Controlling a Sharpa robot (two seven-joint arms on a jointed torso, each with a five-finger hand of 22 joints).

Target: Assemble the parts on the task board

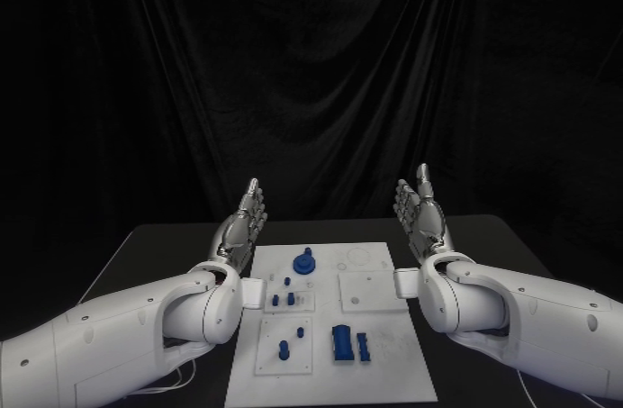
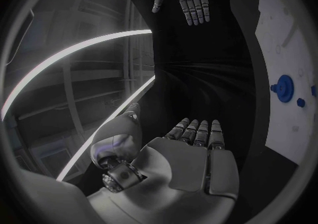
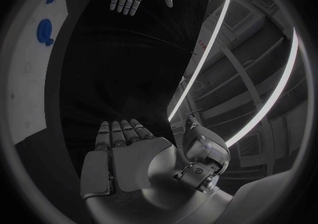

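Note:
The white task board (image 1: 390,354) lies in the middle of the black table. Blue parts rest on it: a round knobbed piece (image 1: 304,263) near its far end, small pegs (image 1: 287,297) at mid-left, two more pegs (image 1: 291,341) lower left, and a rectangular block (image 1: 343,343) with a thin bar (image 1: 364,347) beside it. My left hand (image 1: 243,225) is raised flat at the board's left side, fingers straight and holding nothing. My right hand (image 1: 419,214) is raised the same way at the right side, empty. The round blue piece (image 2: 285,88) (image 3: 45,32) appears in both wrist views.
A black curtain hangs behind the table. The board carries several square white sub-plates (image 1: 365,291) and a pale round recess (image 1: 357,258). Bare black tabletop (image 1: 169,246) lies on either side of the board.

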